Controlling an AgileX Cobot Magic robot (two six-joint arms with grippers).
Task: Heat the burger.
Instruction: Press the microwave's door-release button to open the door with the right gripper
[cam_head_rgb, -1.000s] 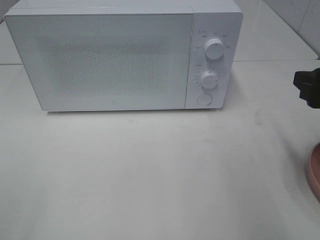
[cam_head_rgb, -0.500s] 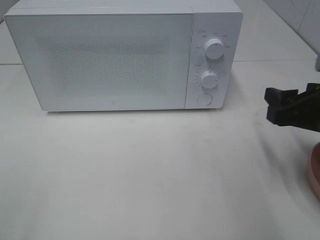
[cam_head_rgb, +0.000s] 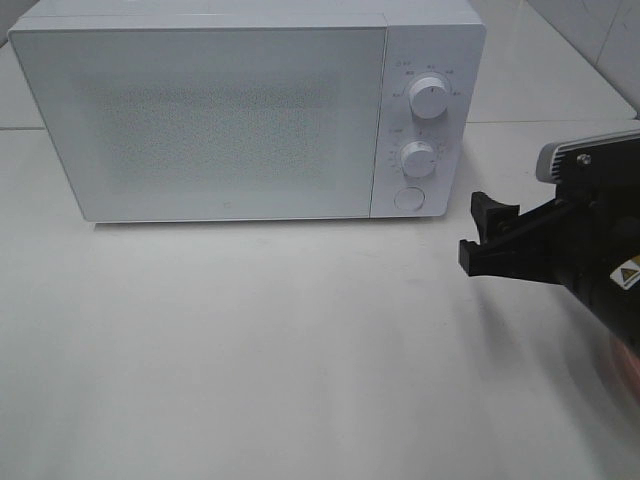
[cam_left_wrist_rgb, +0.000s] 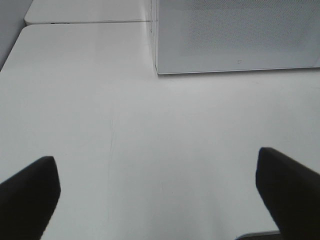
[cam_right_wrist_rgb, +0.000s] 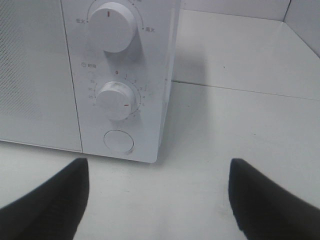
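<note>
The burger is out of view in every frame. A white microwave (cam_head_rgb: 220, 120) stands at the back of the table with its door shut. My right gripper (cam_head_rgb: 478, 235) hovers just right of its control panel, open with nothing between its fingers. In the right wrist view the right gripper (cam_right_wrist_rgb: 157, 195) faces the panel's two knobs and the round button (cam_right_wrist_rgb: 119, 141) from close by. The left gripper (cam_left_wrist_rgb: 157, 175) is open and empty over bare table, with the microwave's (cam_left_wrist_rgb: 235, 35) lower door corner ahead of it. It does not show in the high view.
The upper knob (cam_head_rgb: 429, 99) and lower knob (cam_head_rgb: 418, 158) sit above the round button (cam_head_rgb: 408, 198). A blurred sliver of the pink-brown plate (cam_head_rgb: 625, 365) shows under the right arm at the right edge. White table (cam_head_rgb: 250, 340) spreads in front of the microwave.
The right arm has come in from the right edge, moving left toward the microwave's control panel, and now covers most of the plate's edge. The microwave has not moved.
</note>
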